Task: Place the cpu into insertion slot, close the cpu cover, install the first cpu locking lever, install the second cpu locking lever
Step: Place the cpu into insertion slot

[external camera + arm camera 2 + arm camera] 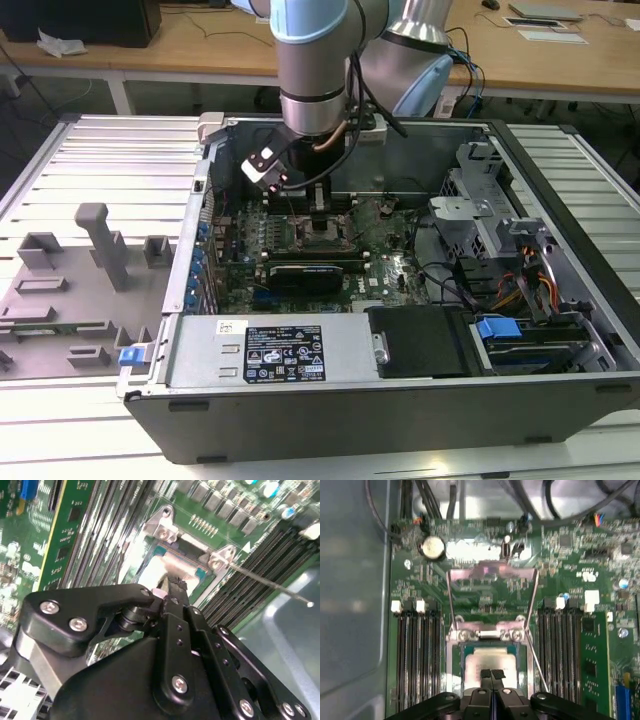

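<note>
At the middle of the motherboard (pixel 570 555), my gripper (pixel 491 675), jaws pressed together, points straight down over the flat, pale-metal square cpu (pixel 475 666).

A table (pixel 90 150) of ribbed silver metal slats carries everything. In the exterior view, an open computer case (pixel 400 415) lies flat on it. The case reaches from the middle of the table out towards three o'clock, and its dark outer wall faces six o'clock. At nine o'clock, just beside the case, a flat grey board (pixel 50 335) rests on the slats. Several grey blocks stand on it, and the tallest is an upright T-shaped post (pixel 105 245). The slats run on past the case at ten and two o'clock.
</note>
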Action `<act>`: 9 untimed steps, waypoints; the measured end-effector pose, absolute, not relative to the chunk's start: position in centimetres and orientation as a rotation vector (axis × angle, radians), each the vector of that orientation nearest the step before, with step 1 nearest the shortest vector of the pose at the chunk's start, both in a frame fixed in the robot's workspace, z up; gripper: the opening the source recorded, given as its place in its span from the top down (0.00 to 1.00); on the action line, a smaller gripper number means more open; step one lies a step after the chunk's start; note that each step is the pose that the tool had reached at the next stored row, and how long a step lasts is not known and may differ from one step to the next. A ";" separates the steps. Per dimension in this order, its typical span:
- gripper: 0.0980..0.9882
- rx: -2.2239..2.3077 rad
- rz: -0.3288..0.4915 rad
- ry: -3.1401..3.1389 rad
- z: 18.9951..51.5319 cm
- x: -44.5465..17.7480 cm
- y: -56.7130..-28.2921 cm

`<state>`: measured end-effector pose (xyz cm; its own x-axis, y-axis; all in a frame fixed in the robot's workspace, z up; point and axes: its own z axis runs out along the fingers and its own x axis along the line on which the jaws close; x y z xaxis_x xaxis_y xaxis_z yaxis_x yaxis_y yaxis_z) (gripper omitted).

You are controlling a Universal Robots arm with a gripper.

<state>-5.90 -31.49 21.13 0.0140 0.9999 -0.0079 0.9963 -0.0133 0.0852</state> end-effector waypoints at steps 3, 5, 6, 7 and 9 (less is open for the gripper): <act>0.99 2.195 0.071 2.165 21.1 -5.9 -31.5; 0.99 2.195 0.070 2.165 21.1 -5.8 -31.5; 0.99 2.195 0.070 2.165 21.1 -5.6 -31.5; 0.99 2.195 0.070 2.165 21.1 -5.3 -31.5; 0.99 2.195 0.070 2.165 21.1 -5.2 -31.5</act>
